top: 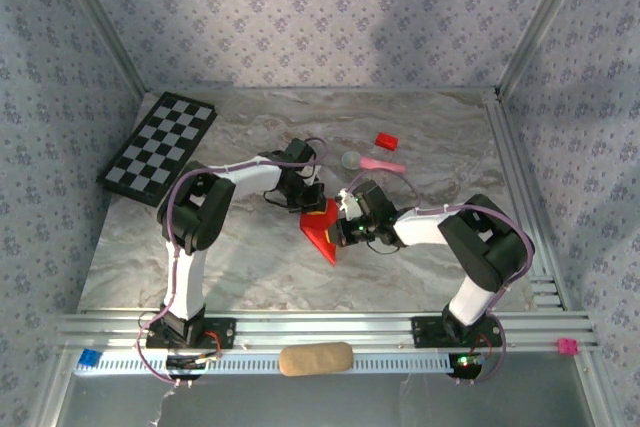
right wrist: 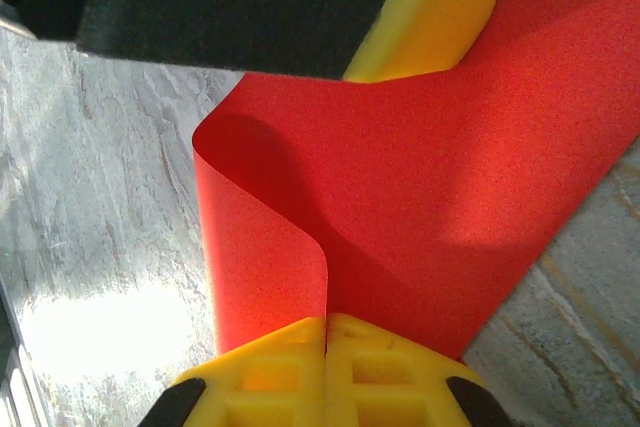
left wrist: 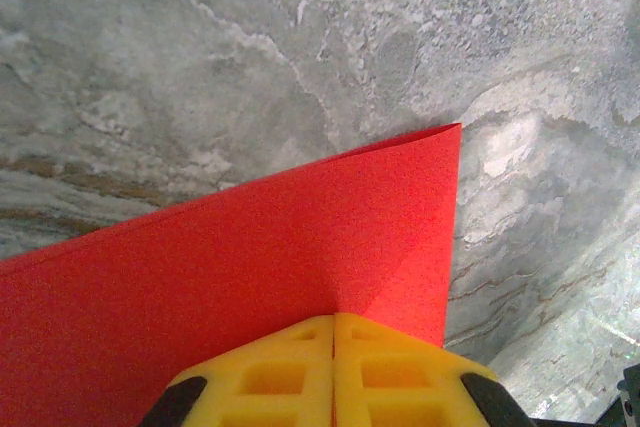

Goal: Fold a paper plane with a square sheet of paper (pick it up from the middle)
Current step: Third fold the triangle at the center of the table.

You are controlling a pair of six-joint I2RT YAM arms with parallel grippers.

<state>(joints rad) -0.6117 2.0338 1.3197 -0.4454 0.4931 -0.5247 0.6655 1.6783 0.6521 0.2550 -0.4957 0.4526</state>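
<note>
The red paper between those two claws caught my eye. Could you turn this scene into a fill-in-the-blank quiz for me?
1. The left gripper and the right gripper are both ____ on the sheet of paper.
2. Their fingers are coloured ____.
3. The checkerboard lies at the table's far ____ corner.
4. The small red block sits beside a ____ stick.
Missing words: shut, yellow, left, pink.
</note>
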